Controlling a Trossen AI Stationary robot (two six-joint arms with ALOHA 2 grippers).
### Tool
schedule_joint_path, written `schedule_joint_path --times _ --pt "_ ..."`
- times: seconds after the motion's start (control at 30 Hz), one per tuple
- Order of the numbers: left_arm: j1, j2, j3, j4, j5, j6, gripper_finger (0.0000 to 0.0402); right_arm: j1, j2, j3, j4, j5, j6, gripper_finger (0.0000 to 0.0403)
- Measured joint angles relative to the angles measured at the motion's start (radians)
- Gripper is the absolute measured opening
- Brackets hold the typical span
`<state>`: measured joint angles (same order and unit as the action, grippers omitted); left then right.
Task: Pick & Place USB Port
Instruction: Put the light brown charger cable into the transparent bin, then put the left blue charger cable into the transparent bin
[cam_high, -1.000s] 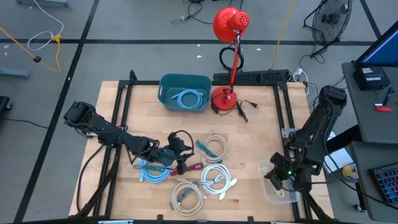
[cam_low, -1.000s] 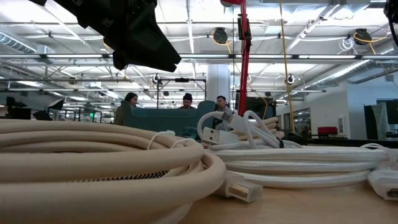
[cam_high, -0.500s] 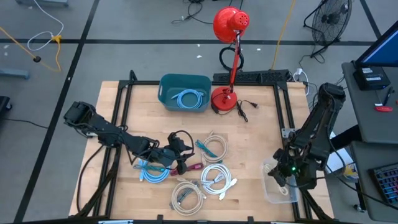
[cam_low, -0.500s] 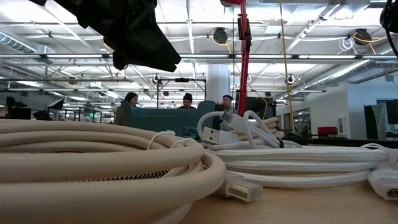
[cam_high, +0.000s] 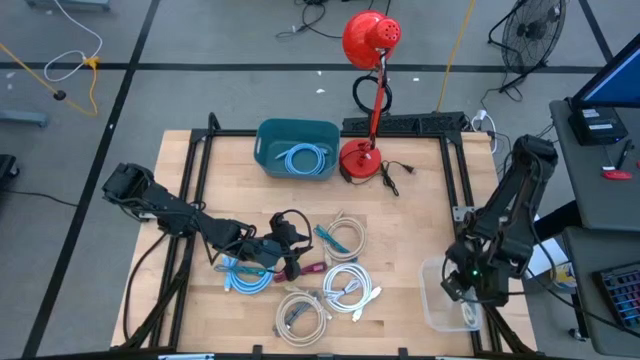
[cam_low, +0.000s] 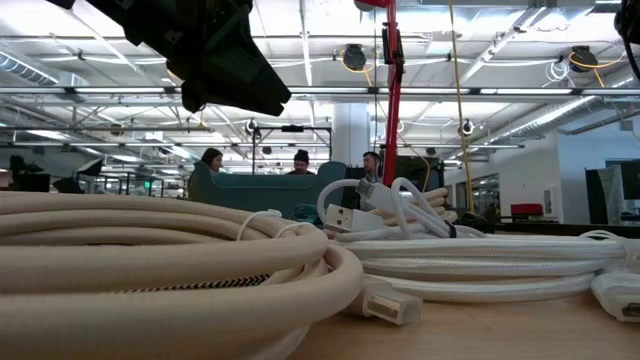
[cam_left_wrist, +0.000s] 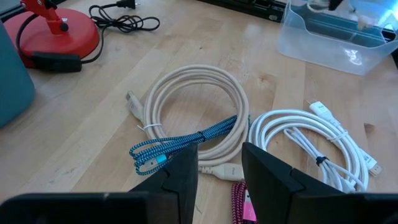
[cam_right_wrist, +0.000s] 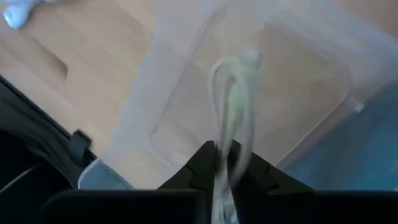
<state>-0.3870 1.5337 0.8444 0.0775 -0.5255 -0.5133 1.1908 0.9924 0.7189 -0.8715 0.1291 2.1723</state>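
Cream-white coiled USB cable (cam_right_wrist: 231, 106) hangs pinched in the right tool (cam_right_wrist: 225, 163) above the clear plastic rectangular bin (cam_high: 440, 305) at the wooden surface (cam_high: 410, 220) corner. Left tool (cam_left_wrist: 219, 167), fingers spread, hovers over the remaining cable coils (cam_high: 330, 285).

The right gripper (cam_high: 466, 300) has moved nearer the clear bin (cam_high: 435, 310).

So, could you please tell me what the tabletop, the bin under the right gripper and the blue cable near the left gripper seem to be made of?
The tabletop looks like pale wood with a matte finish: grain lines and knots show. The bin seems to be clear plastic, since the wood reads through its glossy walls. The blue cable appears to have a braided fabric sleeve, with a woven blue-and-black pattern.
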Motion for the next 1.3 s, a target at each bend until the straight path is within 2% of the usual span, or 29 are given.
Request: schedule_joint_path --times 0.37,0.5,0.6,0.73,0.93,1.07,1.2,1.3 --pt "-0.001 0.0 0.0 0.0 0.0 0.0 0.0127 0.0 0.004 0.0 0.023 0.081 -0.067 0.0121" --pt "-0.001 0.0 0.0 0.0 -0.003 0.0 0.0127 -0.001 -0.027 0.0 0.046 0.228 -0.147 0.0127" --pt "-0.001 0.0 0.0 0.001 -0.007 0.0 0.0127 -0.001 -0.063 0.0 0.097 0.381 -0.278 0.0126" --pt "-0.001 0.0 0.0 0.002 -0.01 0.0 0.0127 -0.001 -0.126 0.0 0.249 0.621 -0.606 0.0118" --pt "0.0 0.0 0.0 0.055 -0.049 0.029 0.0127 -0.001 -0.169 0.0 0.623 0.929 -1.439 0.0105" --pt "0.0 0.0 0.0 0.092 -0.05 0.061 0.0127 -0.008 -0.151 -0.026 0.843 1.14 -1.891 0.0098" --pt "0.009 0.0 0.0 0.105 -0.05 0.069 0.0127 -0.079 -0.148 -0.068 1.017 1.288 -2.201 0.0098" --pt "0.028 0.0 0.0 0.108 -0.051 0.069 0.0127 -0.169 -0.15 -0.093 1.128 1.306 -2.343 0.0099"
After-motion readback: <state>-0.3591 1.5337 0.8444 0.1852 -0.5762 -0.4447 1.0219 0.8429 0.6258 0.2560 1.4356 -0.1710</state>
